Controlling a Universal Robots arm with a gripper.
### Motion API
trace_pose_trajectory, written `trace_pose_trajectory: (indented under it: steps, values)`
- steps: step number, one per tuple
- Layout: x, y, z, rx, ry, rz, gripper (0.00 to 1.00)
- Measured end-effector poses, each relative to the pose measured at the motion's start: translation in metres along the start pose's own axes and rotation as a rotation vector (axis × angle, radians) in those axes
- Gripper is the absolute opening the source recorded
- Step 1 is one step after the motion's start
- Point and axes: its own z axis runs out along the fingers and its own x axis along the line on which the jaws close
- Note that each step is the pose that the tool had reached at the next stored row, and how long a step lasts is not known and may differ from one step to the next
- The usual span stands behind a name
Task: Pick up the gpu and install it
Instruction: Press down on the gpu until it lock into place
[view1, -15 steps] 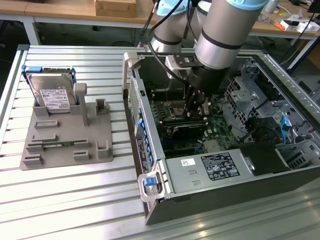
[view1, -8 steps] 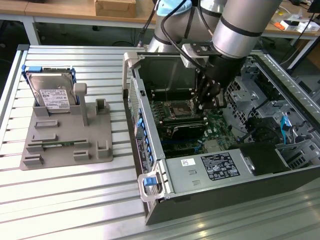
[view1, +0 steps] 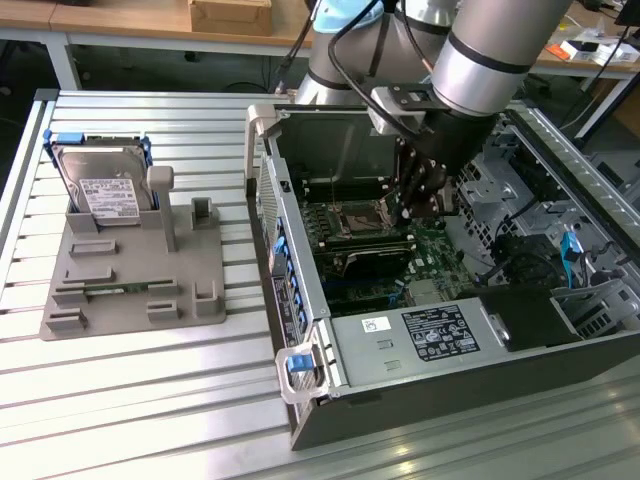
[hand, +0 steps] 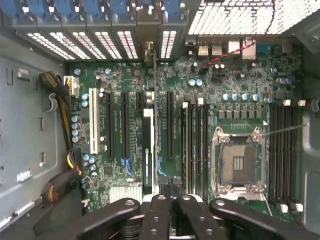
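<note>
Black and seen edge-on from the wrist view, the slim gpu card (hand: 154, 115) showed only as a thin dark line with a metal bracket at its far end, so its face and green board could not be made out. It stood among the expansion slots (hand: 148, 150) on the green motherboard (hand: 125, 75); whether it sat fully in its slot could not be told. The dark-fingered gripper (hand: 170, 197) had its jaws drawn close together, holding nothing. In the exterior view the card showed below the gripper (view1: 425, 205), the silver arm reaching steeply down into the open grey computer case (view1: 300, 300). Off to the exterior view's left, well apart, a silver hard drive with a white label (view1: 100, 190) stood in a grey fixture tray (view1: 130, 270).
</note>
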Motion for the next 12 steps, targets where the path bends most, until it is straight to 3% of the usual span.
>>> trace_pose_trajectory:
  steps: [5,9,12]
  values:
    - [0.002,0.0389,0.017,0.0001,0.0001,0.0,0.11]
    - [0.006,0.0508,0.0289,0.0,0.0006,0.0,0.11]
    - [0.007,0.0578,0.0323,0.0002,0.0021,0.0,0.11]
